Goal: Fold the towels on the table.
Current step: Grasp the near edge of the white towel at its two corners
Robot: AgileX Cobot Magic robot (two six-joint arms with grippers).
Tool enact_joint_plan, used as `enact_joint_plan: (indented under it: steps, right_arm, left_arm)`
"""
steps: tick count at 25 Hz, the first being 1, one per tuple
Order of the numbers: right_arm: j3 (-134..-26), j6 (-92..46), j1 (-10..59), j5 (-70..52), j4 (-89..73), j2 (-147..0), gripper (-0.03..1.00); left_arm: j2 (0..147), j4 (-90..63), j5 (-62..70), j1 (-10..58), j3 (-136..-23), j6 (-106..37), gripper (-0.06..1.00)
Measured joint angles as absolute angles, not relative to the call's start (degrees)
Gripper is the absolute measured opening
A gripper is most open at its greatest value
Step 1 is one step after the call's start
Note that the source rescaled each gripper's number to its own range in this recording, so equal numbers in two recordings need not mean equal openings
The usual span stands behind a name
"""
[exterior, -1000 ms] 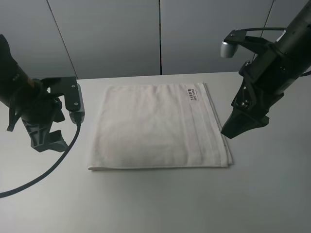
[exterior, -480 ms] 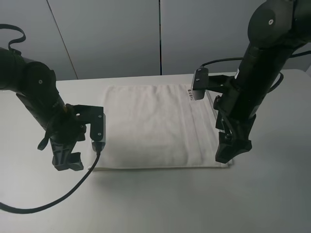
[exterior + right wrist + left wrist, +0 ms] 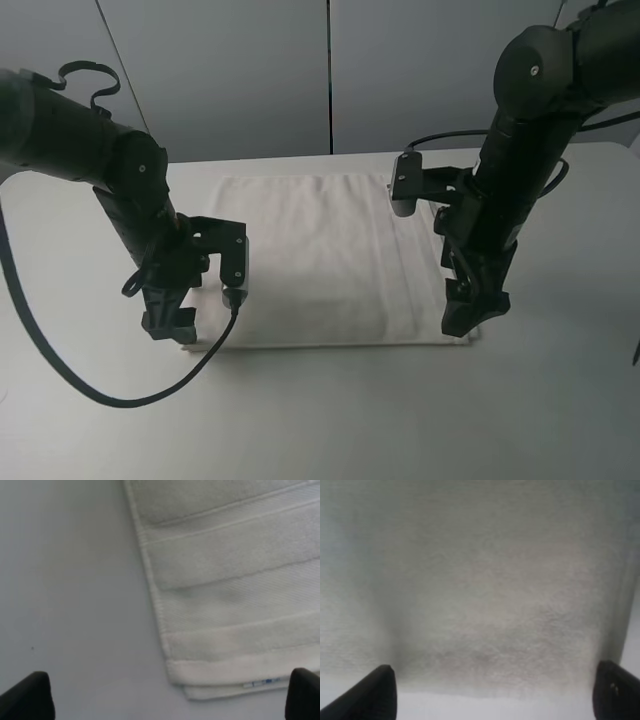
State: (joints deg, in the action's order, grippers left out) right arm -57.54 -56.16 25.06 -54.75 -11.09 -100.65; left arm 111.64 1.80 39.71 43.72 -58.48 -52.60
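Note:
A white terry towel point(image 3: 320, 260) lies flat and folded on the white table point(image 3: 320, 420). My left gripper point(image 3: 170, 327) is low at its near-left corner. In the left wrist view the left gripper point(image 3: 495, 697) is open and empty, its fingertips point(image 3: 377, 692) straddling the towel's edge point(image 3: 485, 630). My right gripper point(image 3: 467, 320) is low at the near-right corner. In the right wrist view the right gripper point(image 3: 165, 700) is open and empty over the banded corner point(image 3: 230, 605). A small tag point(image 3: 260, 683) shows at that corner's edge.
A black cable point(image 3: 130, 395) trails from the left arm across the table's front left. Bare tabletop lies in front of the towel and to both sides. Grey wall panels point(image 3: 330, 70) stand behind the table's far edge.
Both arms have come in from the sides and dropped to the towel's near corners. In the last half second the left gripper moved right to the towel's edge; the right barely moved.

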Motion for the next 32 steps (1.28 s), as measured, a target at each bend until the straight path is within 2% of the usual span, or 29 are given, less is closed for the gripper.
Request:
enact_joint_plan:
  steps: [9,18,32]
  right_arm:
    - [-55.14,-57.47,25.06,-51.6,-9.99,-100.65,1.0]
    - [-54.58,-57.93,25.15,-49.8,-9.78,-100.65,1.0]
    - [-54.58,-58.93,31.07,-48.23,-5.23,-106.3,1.0]
  left_arm:
    - [112.11,2.08,41.74,47.42,-58.48,-52.71,1.0]
    - [112.66,6.05,42.99,47.75,-58.56,-49.52,1.0]
    - [112.66,6.27,41.64,47.75,-58.56,-48.66,1.0]
